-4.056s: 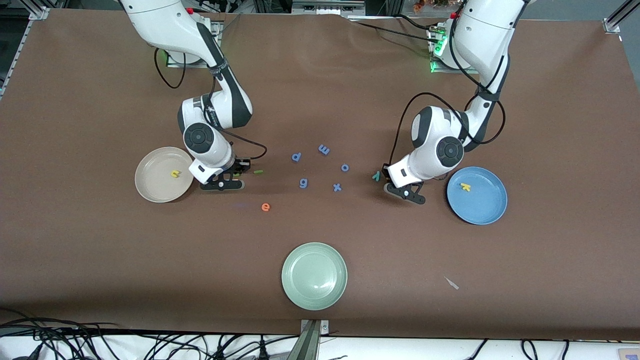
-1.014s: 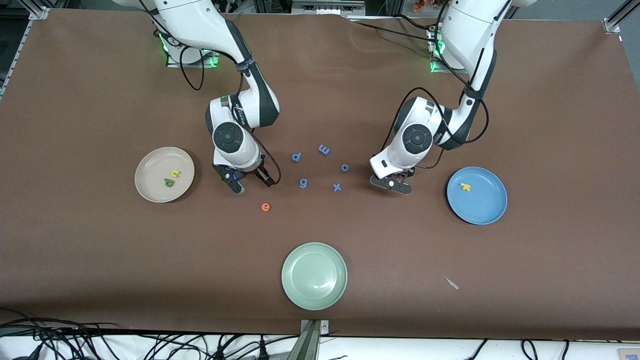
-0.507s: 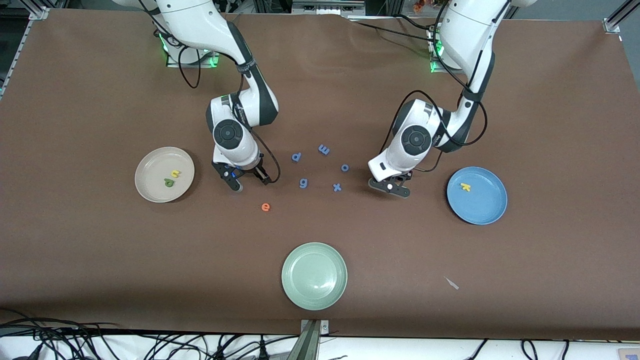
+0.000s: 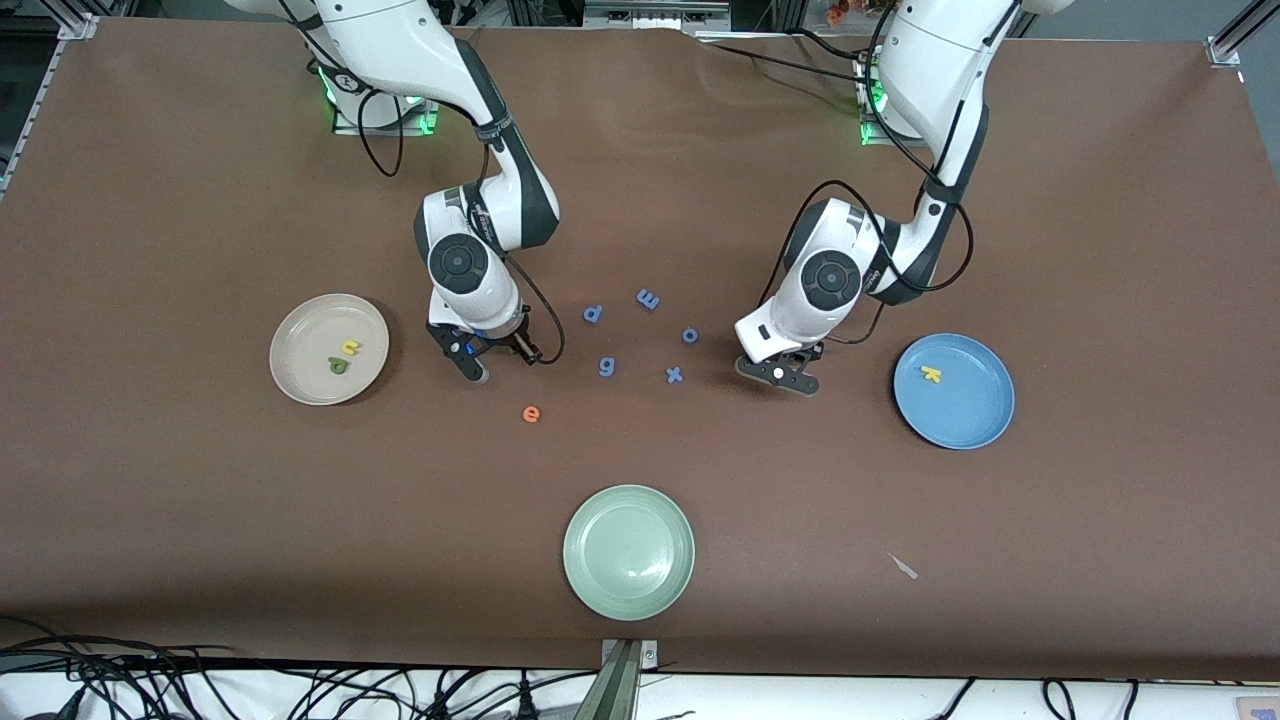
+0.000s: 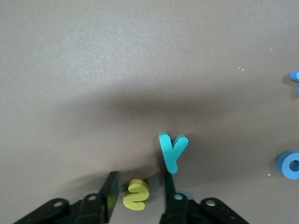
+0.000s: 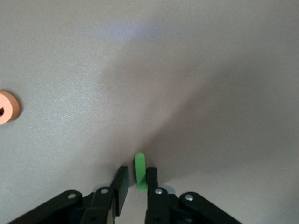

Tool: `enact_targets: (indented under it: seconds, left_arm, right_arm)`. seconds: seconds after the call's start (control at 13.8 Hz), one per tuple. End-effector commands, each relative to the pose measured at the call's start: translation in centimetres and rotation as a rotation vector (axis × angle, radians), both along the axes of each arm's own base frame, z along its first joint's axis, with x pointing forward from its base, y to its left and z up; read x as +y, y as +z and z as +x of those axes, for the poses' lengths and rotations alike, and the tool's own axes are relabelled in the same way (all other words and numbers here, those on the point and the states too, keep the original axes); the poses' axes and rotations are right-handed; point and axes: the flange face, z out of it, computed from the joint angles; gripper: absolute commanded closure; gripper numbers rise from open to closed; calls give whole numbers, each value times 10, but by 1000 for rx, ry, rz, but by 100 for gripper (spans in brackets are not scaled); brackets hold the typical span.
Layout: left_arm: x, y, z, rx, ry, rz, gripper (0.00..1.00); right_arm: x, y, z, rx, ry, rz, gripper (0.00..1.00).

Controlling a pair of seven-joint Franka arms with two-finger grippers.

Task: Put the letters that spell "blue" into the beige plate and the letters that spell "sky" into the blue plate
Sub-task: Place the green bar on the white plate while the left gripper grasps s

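The beige plate [image 4: 300, 382] holds the yellow u [image 4: 350, 347] and green b [image 4: 338, 365]. My right gripper [image 4: 497, 358] [image 6: 135, 179] is down at the table beside it. Its jaws are narrow around the thin green l [image 6: 140, 172], one finger touching and a slit showing at the other. The orange e [image 4: 531, 413] [image 6: 7, 107] lies nearer the camera. My left gripper [image 4: 778, 372] [image 5: 138, 189] stands open around the yellow s [image 5: 136, 194], with gaps on both sides. The teal y [image 5: 172, 151] lies just off one fingertip. The blue plate [image 4: 962, 428] holds the yellow k [image 4: 931, 374].
Blue letters lie between the two grippers: d [image 4: 593, 314], m [image 4: 648, 298], o [image 4: 690, 335], g [image 4: 607, 366], x [image 4: 675, 375]. A pale green plate [image 4: 628, 590] sits near the front edge, with a small pale scrap [image 4: 903, 566] toward the left arm's end.
The green b came to rest in the beige plate and my right gripper went to the l, its jaws narrowing over the last second. My left gripper shifted slightly toward the blue letters.
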Motion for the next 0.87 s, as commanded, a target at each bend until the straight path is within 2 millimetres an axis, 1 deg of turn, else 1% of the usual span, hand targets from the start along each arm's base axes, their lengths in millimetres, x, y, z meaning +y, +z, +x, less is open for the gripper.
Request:
enact_targets:
  seconds: [0.0,0.07,0.14,0.22,0.36,0.43,0.51,0.58,0.65,0.72,0.8]
  left_arm:
    - [2,-5,-6,13,2,-5,45]
    - [3,-5,-8,16,0,-4,45]
    - [4,-4,-8,19,0,-2,45]
    - [4,-4,-8,19,2,-3,45]
    - [4,-4,-8,18,2,-4,46]
    - [4,-4,-8,19,2,-3,48]
    - [5,-5,-9,20,1,-1,63]
    - [5,-5,-9,20,1,-1,85]
    - [5,-5,-9,20,1,-1,95]
    - [4,-4,-8,19,2,-3,100]
    - [5,-1,-7,17,4,-5,100]
  right_arm:
    - [1,-3,-6,11,4,3,95]
    - [3,0,-4,4,12,5,99]
    - [5,7,0,-4,31,10,99]
    - [2,12,2,18,65,6,99]
    - [-26,34,17,59,163,-3,99]
    - [-44,43,22,86,245,-4,99]
    - [-66,50,27,127,316,-4,99]
    - [-87,58,33,153,354,-2,99]
    - [-107,63,40,158,375,-11,99]
    - [-123,66,44,169,433,-13,99]
    - [-145,71,49,178,482,-24,99]
